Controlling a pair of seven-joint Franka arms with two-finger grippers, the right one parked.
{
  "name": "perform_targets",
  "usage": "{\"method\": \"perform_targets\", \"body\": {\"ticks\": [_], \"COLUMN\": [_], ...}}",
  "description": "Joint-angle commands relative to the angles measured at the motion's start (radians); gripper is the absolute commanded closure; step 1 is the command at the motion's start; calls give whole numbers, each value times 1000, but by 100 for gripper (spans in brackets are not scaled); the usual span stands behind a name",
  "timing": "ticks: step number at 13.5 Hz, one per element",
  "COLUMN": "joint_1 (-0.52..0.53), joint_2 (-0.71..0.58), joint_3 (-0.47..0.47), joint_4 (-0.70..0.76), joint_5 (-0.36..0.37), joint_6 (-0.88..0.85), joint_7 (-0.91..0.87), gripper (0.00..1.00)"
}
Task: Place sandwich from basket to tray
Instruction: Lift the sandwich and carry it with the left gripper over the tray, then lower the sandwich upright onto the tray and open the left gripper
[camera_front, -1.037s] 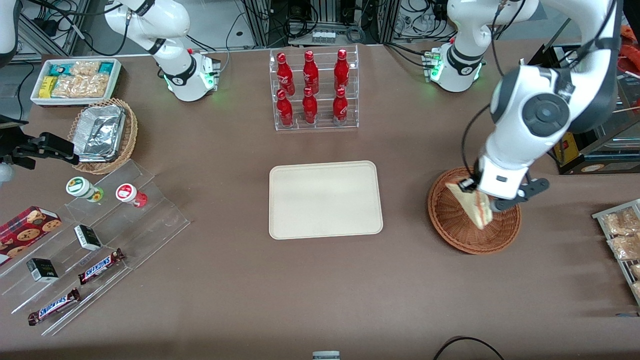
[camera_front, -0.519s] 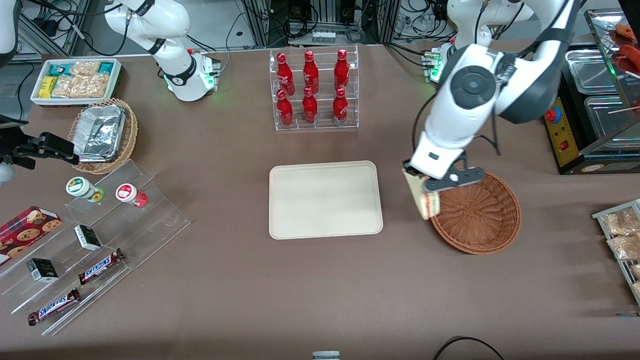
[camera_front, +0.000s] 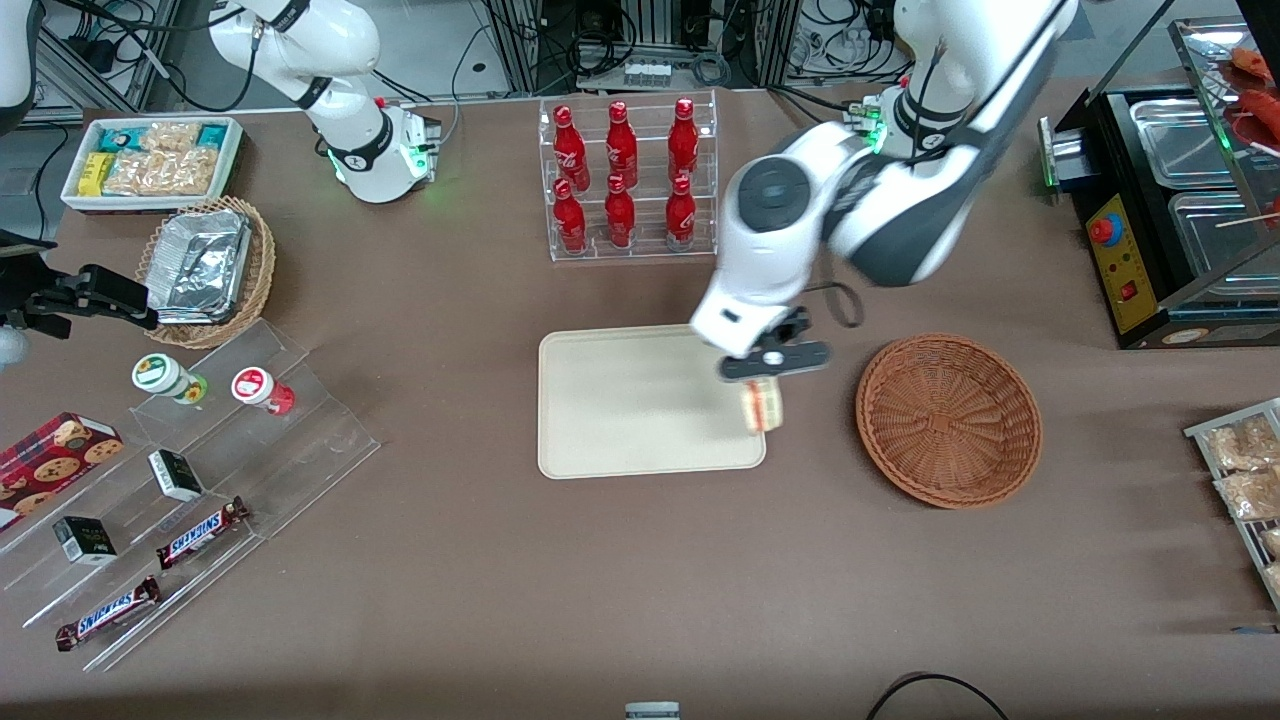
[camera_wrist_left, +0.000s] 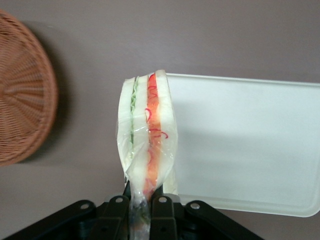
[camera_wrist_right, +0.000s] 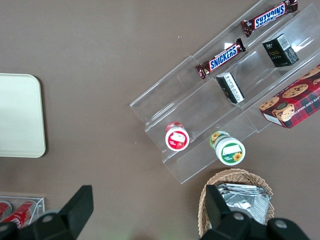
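The gripper hangs over the tray's basket-side edge, jaws clamped on the sandwich. Its pinched end is hidden. The basket sits apart.

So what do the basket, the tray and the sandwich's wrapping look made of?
Basket: reddish-brown woven wicker, ribbed weave visible. Tray: matte cream, probably moulded plastic. Sandwich, held in the shut hand over the tray's edge: glossy clear film, crinkled.
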Motion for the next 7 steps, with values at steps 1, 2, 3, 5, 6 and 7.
{"method": "perform_targets", "body": {"ticks": [1, 2, 3, 5, 6, 7], "joint_1": [-69, -92, -101, -118, -126, -141], "joint_2": [135, 155, 177, 217, 233, 244], "joint_3": [-5, -4, -2, -2, -2, -2], "joint_4": [102, 104, 105, 104, 105, 105], "joint_5": [66, 69, 71, 98, 101, 118], "joint_6": [18, 41, 76, 142, 156, 166], "joint_7": [-39, -39, -39, -39, -39, -41], "gripper": [100, 100, 100, 100, 100, 100]}}
